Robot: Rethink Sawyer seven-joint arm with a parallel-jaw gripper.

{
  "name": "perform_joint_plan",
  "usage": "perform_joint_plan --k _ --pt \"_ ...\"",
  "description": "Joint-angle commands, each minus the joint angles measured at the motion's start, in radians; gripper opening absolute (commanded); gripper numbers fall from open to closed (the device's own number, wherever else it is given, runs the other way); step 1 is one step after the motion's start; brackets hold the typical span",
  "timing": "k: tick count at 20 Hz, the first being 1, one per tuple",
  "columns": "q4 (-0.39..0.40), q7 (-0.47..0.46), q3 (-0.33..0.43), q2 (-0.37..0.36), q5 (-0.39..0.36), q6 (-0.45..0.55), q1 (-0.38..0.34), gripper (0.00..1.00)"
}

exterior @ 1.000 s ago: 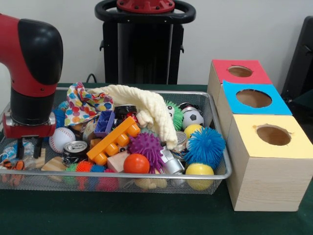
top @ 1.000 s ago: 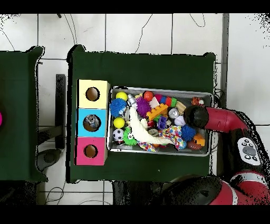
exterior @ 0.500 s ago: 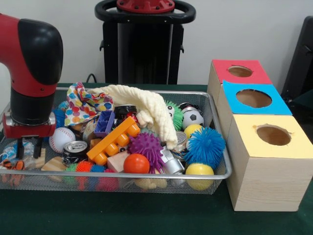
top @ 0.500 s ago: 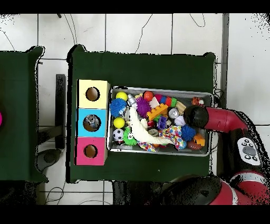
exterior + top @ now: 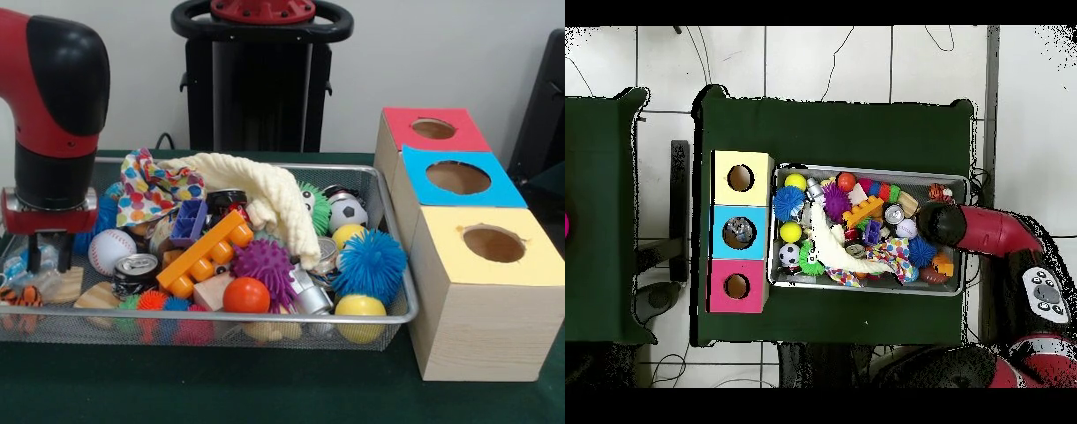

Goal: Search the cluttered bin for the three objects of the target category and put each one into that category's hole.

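The wire-mesh bin [image 5: 388,314] is sitting on the green table [image 5: 265,389], crowded with toys. Just beside its end, 3 wooden boxes are standing in a row; the middle one is carrying the blue-surround hole [image 5: 458,177]. The red and black arm [image 5: 53,106] is hanging over the bin's opposite end, its gripper [image 5: 48,263] hovering just above the clutter with fingers narrowly parted, gripping nothing. A cream cloth [image 5: 265,199] is draping behind a purple spiky ball [image 5: 263,265] and an orange ball [image 5: 246,296].
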Motion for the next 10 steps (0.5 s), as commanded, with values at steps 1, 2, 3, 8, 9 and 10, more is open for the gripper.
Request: perform_joint_plan --k 1,2,3,8,9,10 --pt "0.052 0.008 0.029 -0.091 0.01 0.079 -0.043 0.0" --pt "0.053 0.006 0.03 -0.094 0.011 0.083 -0.043 0.0" --pt "0.055 0.004 0.03 -0.098 0.011 0.086 -0.043 0.0" --pt "0.046 0.0 0.035 -0.098 0.015 0.103 -0.038 0.0" --pt "0.04 0.003 0.037 -0.093 0.017 0.105 -0.036 0.0" --pt "0.038 0.002 0.037 -0.092 0.016 0.106 -0.035 0.0"
